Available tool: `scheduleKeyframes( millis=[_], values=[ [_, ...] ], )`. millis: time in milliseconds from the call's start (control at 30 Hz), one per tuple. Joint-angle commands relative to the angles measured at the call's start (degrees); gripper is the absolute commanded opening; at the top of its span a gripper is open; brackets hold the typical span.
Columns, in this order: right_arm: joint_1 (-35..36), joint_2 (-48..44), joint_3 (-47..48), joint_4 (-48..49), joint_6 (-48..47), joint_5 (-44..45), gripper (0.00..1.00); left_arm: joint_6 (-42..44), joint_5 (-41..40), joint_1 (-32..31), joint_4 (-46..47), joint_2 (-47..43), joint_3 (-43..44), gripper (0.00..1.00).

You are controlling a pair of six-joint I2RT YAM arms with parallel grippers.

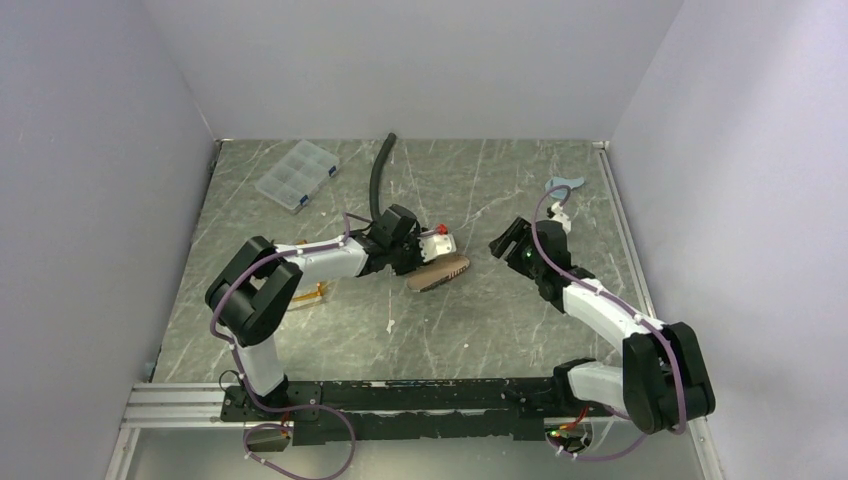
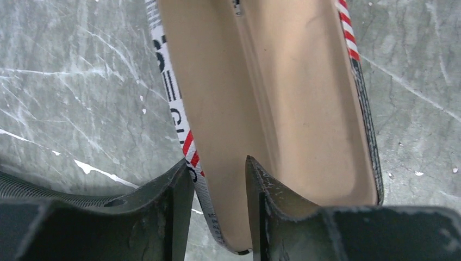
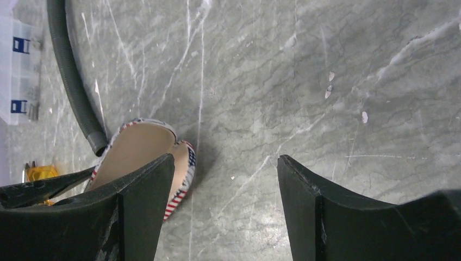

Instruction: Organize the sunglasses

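Evidently our left gripper (image 2: 217,166) pinches the case (image 2: 272,81) by its wall, presenting it open for the sunglasses (image 3: 39,173); right gripper (image 3: 225,163) gapes empty.

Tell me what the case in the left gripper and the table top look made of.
The case: stiff shell, perhaps card or faux leather; matte tan lining, printed striped outside. The table top: grey marble-look stone or laminate, white veins, dull.
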Motion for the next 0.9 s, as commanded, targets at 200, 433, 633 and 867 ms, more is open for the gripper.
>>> scheduleKeyframes(
  millis=[200,433,633,867],
  values=[
    [-0.18,-0.04,3.59,-0.9,-4.17,-1.5,0.74,0.29,1.8,0.05,-1.68,-0.57,1.55,0.56],
    [-0.19,0.97,4.51,1.2,-8.39,-8.53,0.69,0.33,0.84,0.01,-2.99,-1.34,3.03,0.64],
    [0.94,5.64,9.18,0.15,-10.87,-15.06,0.65,-0.69,1.58,0.41,-8.0,-3.37,6.31,0.68],
    [5.23,13.13,15.89,-1.49,-15.02,-18.18,0.62,-1.93,1.97,0.37,-12.7,-7.05,7.42,0.66]
  ],
)
